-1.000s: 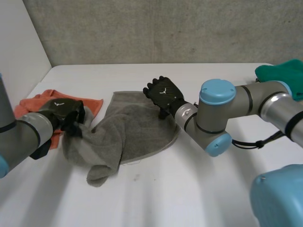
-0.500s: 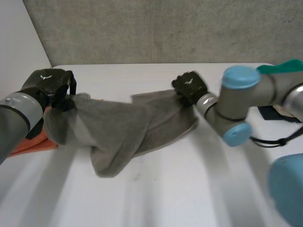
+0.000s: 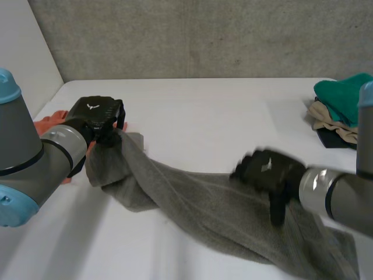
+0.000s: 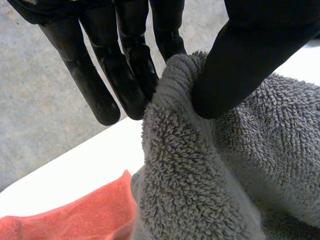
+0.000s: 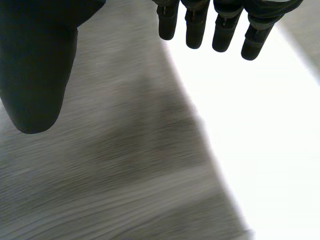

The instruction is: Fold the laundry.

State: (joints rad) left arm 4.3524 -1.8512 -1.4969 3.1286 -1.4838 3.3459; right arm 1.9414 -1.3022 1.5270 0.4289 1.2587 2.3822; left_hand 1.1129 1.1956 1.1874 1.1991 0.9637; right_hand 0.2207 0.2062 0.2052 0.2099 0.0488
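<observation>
We see one grey towel (image 3: 198, 204) drawn out into a long band across the white bench (image 3: 204, 116). In the head view its long axis runs from ten o'clock to four o'clock. The ten-o'clock end is narrow and bunched. The four-o'clock end spreads wider and lies flat, running past the edge of the view.

The left hand (image 3: 96, 114) holds the narrow end. In its wrist view the fingers (image 4: 125, 75) and the thumb (image 4: 240, 60) pinch a fold of the towel's hem between them, and the cloth hangs down from that grasp.

The right hand (image 3: 265, 172) is over the wider part of the band, toward four o'clock from the left hand. In its wrist view the fingers (image 5: 222, 35) are straight and released, the thumb (image 5: 35, 65) stands apart from them, and nothing is held. The towel lies under the palm, with bare bench beyond the fingertips. We cannot tell whether the hand touches the cloth.

We count one orange cloth (image 3: 49, 125) at nine o'clock on the bench, partly behind the left arm and just beside the hanging towel. One pile sits at three o'clock, well apart from the towel. It has three pieces: a teal piece (image 3: 344, 93) on top, a beige piece (image 3: 332, 119) under it and a black piece (image 3: 332, 138) lowest.

Behind the bench, at twelve o'clock, rises a grey concrete wall (image 3: 204, 35). A white side wall (image 3: 23, 46) meets it at ten o'clock.
</observation>
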